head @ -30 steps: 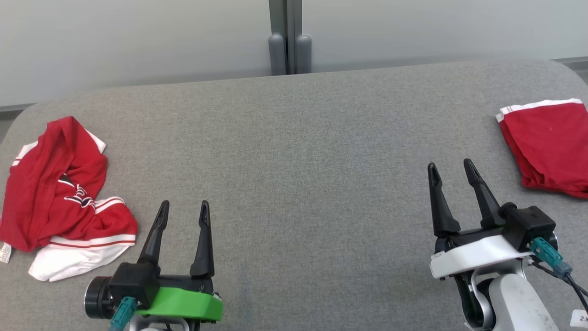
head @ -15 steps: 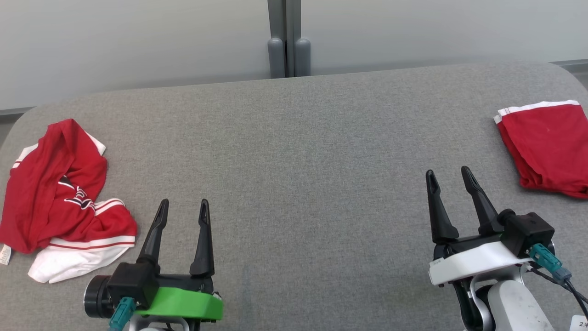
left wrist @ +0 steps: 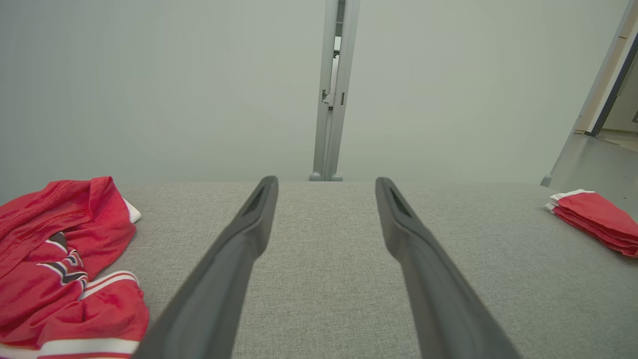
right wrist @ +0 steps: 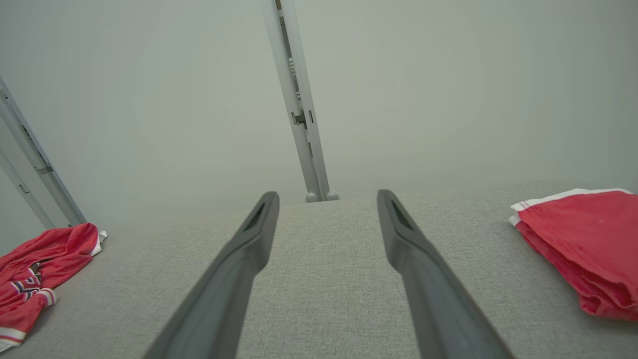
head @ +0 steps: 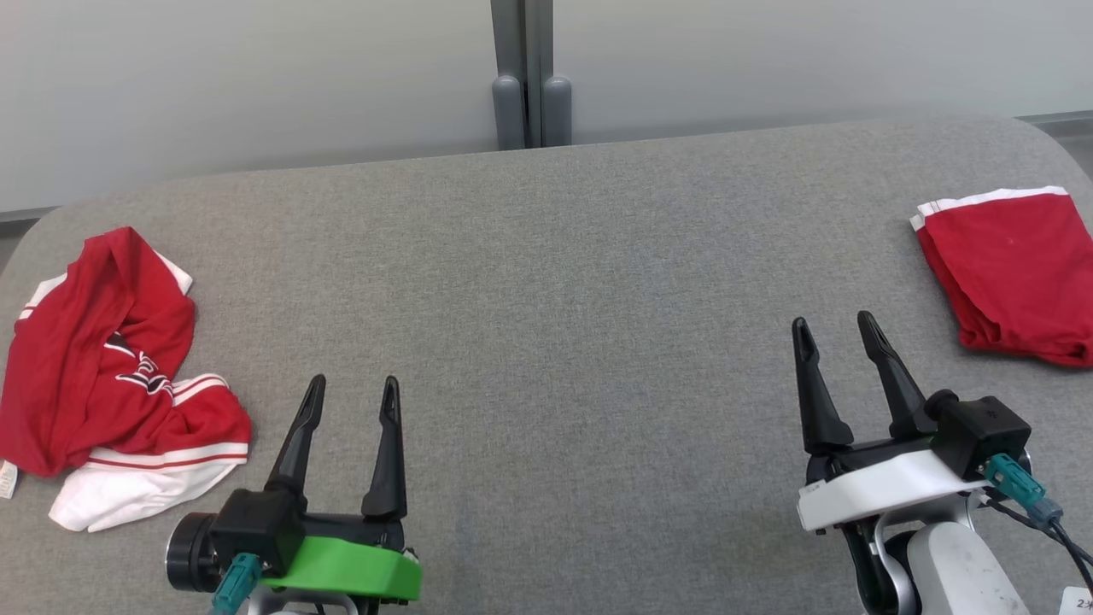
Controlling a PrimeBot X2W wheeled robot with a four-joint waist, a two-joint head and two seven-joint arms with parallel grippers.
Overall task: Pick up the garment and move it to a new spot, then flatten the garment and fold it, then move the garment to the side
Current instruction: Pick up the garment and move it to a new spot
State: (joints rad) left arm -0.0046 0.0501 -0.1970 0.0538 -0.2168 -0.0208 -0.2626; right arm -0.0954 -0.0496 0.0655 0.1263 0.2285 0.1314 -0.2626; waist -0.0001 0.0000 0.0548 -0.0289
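The left gripper point(head: 354, 382) was backed by a green plate point(head: 350, 568), the right gripper point(head: 832, 319) by a white plate point(head: 879, 489). Both were fitted with teal cable connectors point(head: 1016, 480).

Table: and here's the table point(head: 546, 282), grey woven fabric on top, rounded far corners, its wide middle stretch lying flat and even.
Wall: right behind it, a pale grey-green wall point(head: 256, 77), matte, running the full width in two panels.
Post: a slim grey metal post point(head: 523, 51) splits those panels dead centre, upright at the table's far edge.
Post feet: two rounded grey caps point(head: 507, 111) at its base, one either side.
Door frame: over on the left wrist view, a pale-and-dark frame point(left wrist: 605, 75) leans in at far right, grey floor point(left wrist: 583, 159) beside it.
Side rails: right wrist view now, two grey rails point(right wrist: 42, 167) slanting up at far left.
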